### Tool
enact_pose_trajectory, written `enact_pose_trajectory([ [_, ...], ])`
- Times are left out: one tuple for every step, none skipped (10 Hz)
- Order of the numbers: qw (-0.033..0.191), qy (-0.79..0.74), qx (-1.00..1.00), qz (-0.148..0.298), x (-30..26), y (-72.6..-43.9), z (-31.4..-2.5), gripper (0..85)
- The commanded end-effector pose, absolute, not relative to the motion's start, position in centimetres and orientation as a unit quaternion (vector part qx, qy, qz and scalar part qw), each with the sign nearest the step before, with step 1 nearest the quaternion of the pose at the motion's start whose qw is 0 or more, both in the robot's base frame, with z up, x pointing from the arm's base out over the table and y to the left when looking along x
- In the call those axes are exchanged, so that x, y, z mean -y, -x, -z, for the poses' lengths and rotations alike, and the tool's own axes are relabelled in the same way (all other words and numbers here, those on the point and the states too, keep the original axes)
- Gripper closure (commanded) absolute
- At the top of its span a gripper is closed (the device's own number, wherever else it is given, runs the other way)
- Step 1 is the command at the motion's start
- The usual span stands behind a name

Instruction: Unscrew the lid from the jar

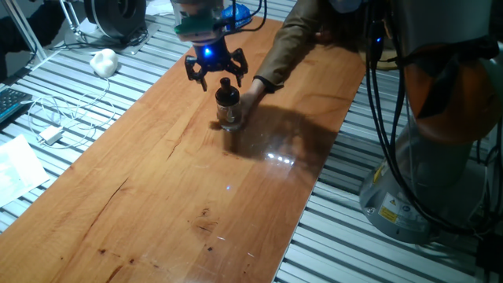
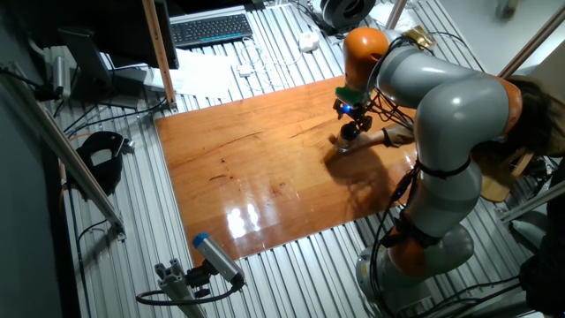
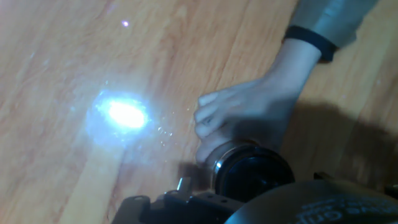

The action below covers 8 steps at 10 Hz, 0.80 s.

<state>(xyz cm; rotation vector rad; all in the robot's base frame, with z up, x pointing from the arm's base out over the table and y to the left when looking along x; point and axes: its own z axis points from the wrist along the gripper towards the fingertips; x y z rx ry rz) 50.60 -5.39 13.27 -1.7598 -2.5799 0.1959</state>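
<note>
Gripper [image 1: 215, 72] hangs open just above the lid [image 1: 226, 84], holding nothing. A person's hand [image 3: 245, 115] steadies the jar [image 1: 229, 110] on the table [image 1: 173, 181].

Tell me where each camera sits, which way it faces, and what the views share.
One fixed view: at a table end, facing along it to the tool above the lid.
The other fixed view: high at the table's long side, by the robot's base, facing down at the table and the whole arm.
Hand view: on the hand, facing down; the tool's dark edge shows.
All three share the jar and a person's hand holding it.
</note>
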Motion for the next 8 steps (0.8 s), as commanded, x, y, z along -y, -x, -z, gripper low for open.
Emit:
enact_pose_trajectory([
  [0.013, 0.651, 0.757, -0.058, 5.58, -50.38, -12.94, 17.0],
  [0.012, 0.65, 0.758, -0.057, 5.58, -50.27, -12.68, 17.0],
  [0.012, 0.652, 0.756, -0.058, 5.45, -50.3, -12.57, 17.0],
  [0.011, 0.652, 0.756, -0.059, 5.37, -50.33, -12.52, 17.0],
  [0.011, 0.651, 0.756, -0.059, 5.37, -50.37, -12.47, 17.0],
  [0.011, 0.651, 0.757, -0.059, 5.38, -50.42, -12.39, 17.0],
  [0.011, 0.651, 0.757, -0.059, 5.39, -50.46, -12.32, 17.0],
  [0.012, 0.651, 0.757, -0.059, 5.38, -50.46, -12.31, 17.0],
])
